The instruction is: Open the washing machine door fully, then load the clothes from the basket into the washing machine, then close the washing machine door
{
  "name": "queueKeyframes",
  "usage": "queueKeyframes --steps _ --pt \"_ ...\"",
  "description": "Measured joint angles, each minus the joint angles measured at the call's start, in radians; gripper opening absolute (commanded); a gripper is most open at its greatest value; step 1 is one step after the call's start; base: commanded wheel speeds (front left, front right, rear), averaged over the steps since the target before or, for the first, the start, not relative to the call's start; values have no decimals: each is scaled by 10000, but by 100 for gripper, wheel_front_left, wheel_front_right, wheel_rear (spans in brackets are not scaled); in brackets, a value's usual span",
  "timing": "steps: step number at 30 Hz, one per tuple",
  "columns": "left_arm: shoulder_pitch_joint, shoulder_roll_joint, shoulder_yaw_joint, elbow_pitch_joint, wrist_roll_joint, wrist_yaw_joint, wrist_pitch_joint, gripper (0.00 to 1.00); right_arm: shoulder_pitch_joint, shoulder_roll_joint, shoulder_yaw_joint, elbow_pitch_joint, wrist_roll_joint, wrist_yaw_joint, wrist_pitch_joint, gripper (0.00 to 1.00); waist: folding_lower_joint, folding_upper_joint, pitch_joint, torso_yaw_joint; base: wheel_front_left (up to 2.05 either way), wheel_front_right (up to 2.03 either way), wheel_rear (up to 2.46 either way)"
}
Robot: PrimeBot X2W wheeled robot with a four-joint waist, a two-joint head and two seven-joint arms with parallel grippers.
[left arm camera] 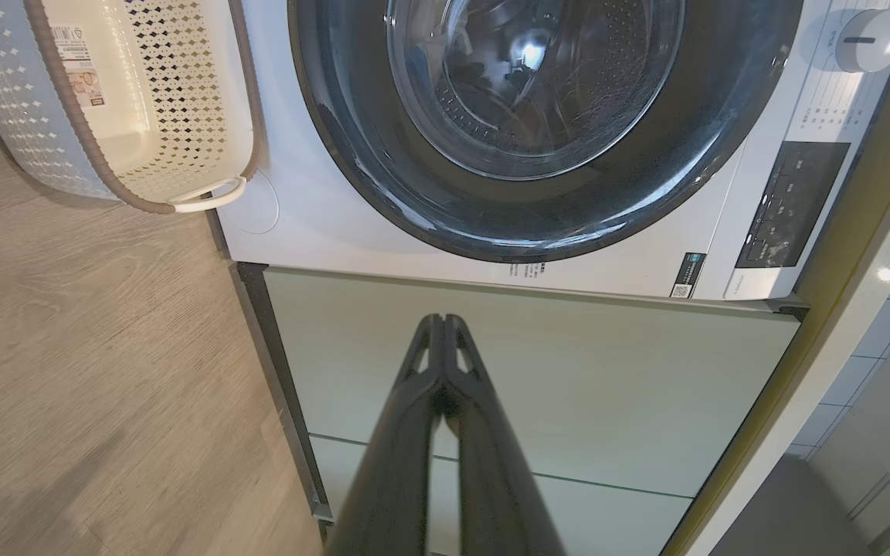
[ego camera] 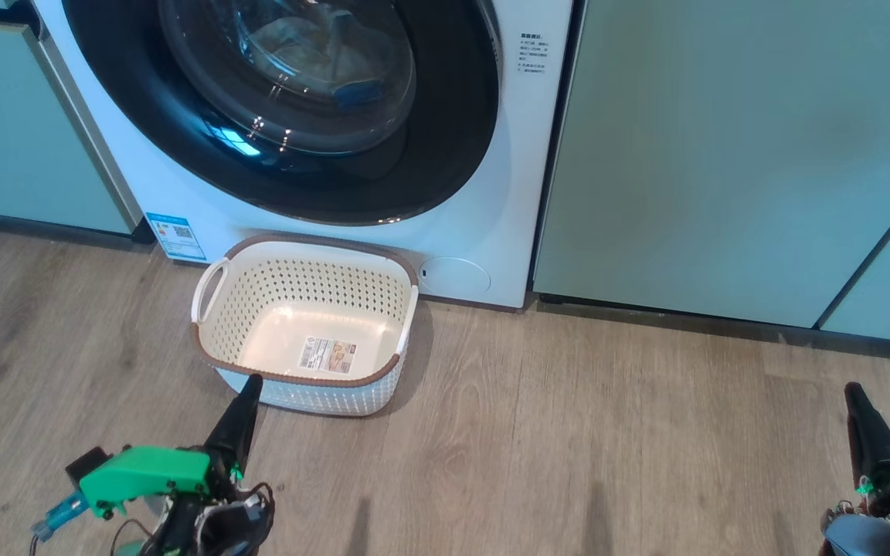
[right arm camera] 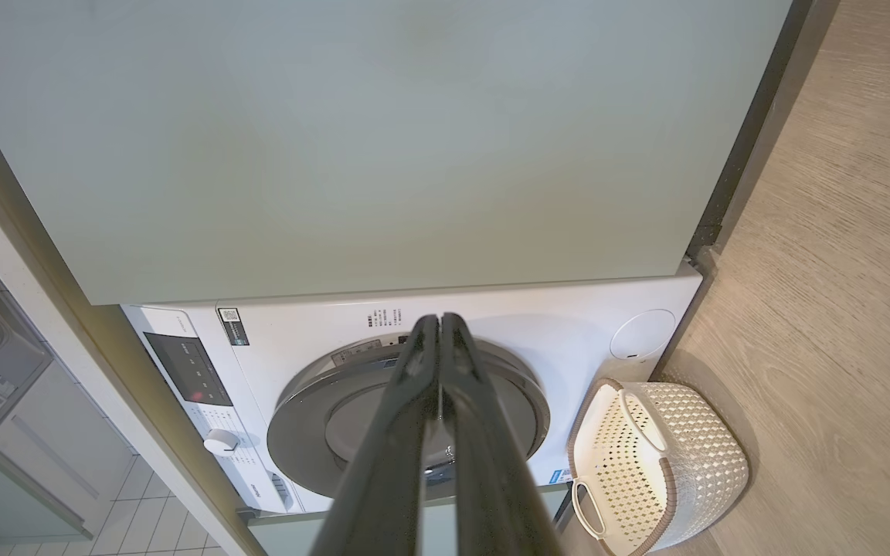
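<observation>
Clothes (ego camera: 314,54) blurred behind washing machine door (ego camera: 453,139) glass, top cropped; left pincer (ego camera: 252,384), right pincer (ego camera: 851,390) together, empty.

The washing machine door (ego camera: 445,154) sits ajar on the white washing machine (ego camera: 522,154), with the clothes (ego camera: 314,54) behind its glass. The basket (ego camera: 337,398) stands on the wood floor (ego camera: 568,432) against the machine's front, a label (ego camera: 327,356) on its bare bottom. The left gripper (ego camera: 252,380), fingers together, points at the basket's near rim; the right gripper (ego camera: 853,390), also closed, stands well apart at lower right
</observation>
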Motion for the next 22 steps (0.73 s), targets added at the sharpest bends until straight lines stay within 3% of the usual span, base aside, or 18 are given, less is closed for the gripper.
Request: queueKeyframes --steps 22 --pt "0 -2 2 0 0 0 0 0 0 0 0 0 0 0 0 0 0 0 0 0 0 0 0"
